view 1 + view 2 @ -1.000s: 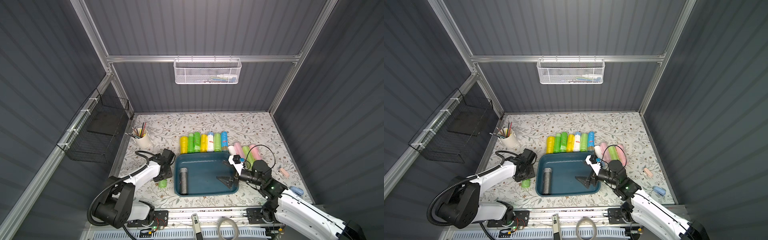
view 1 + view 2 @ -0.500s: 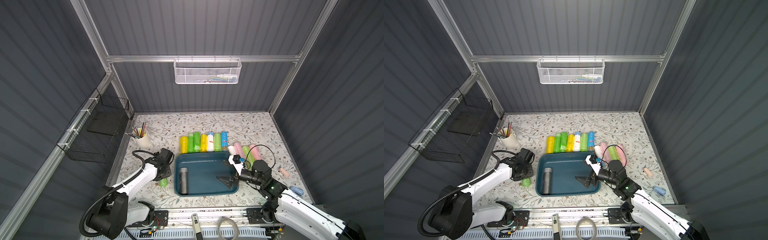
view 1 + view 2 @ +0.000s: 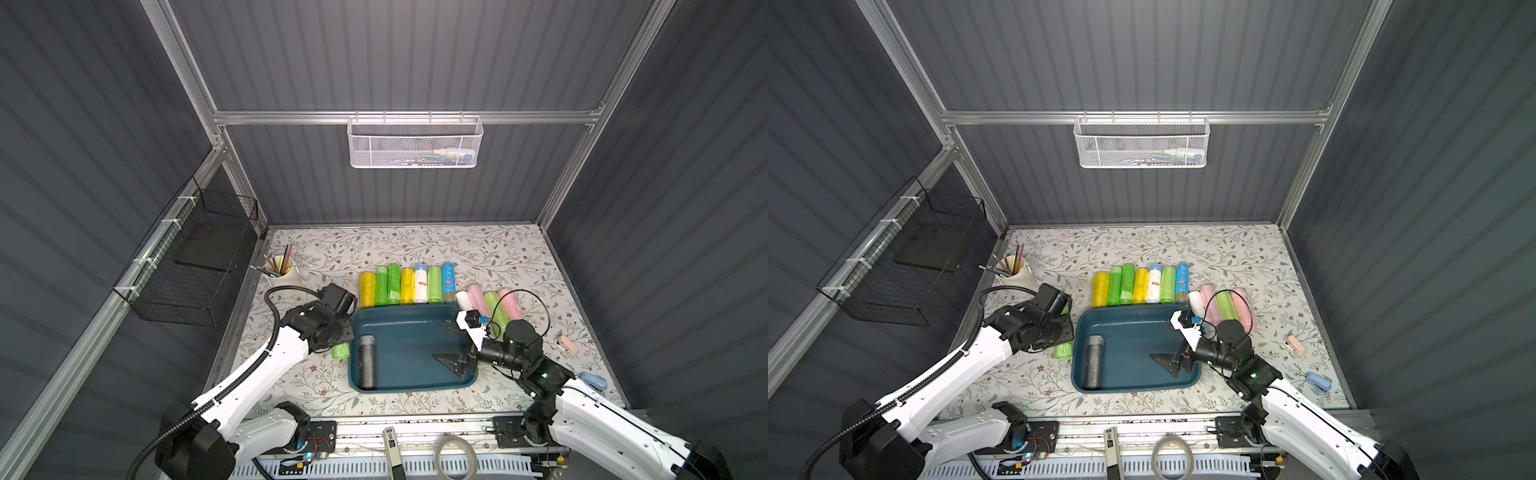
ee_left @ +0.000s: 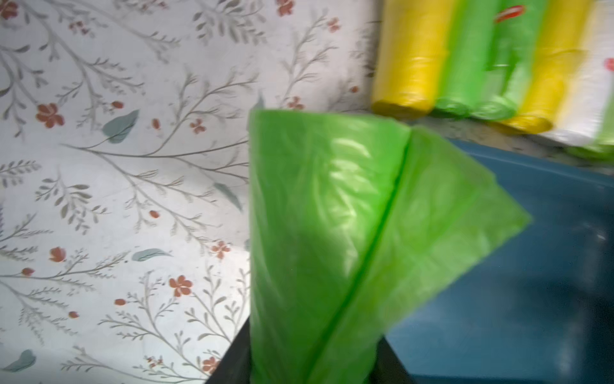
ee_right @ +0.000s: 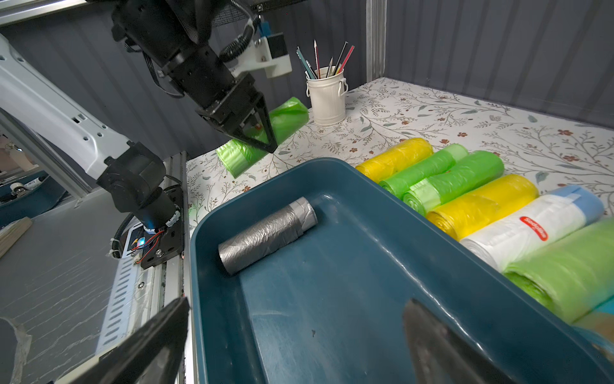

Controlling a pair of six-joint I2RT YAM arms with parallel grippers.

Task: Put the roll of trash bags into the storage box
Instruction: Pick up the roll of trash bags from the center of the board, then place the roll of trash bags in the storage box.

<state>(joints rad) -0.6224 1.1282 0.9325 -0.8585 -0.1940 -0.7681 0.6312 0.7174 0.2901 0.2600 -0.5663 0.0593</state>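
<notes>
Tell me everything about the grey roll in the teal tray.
The grey roll of crinkled plastic trash bags is a short cylinder, a paler band round one end. It lies on its side on the floor of the shallow dark teal plastic tray, along the wall nearest the left arm, gripped by nothing.

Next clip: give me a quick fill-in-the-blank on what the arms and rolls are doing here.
The left end effector is shut on a ___ roll of trash bags.
The storage box holds exactly ___ roll, the grey roll.
The right end effector stands ___ over the storage box.
The white cup holds ___.
Missing words: green; one; open; pencils.
</notes>
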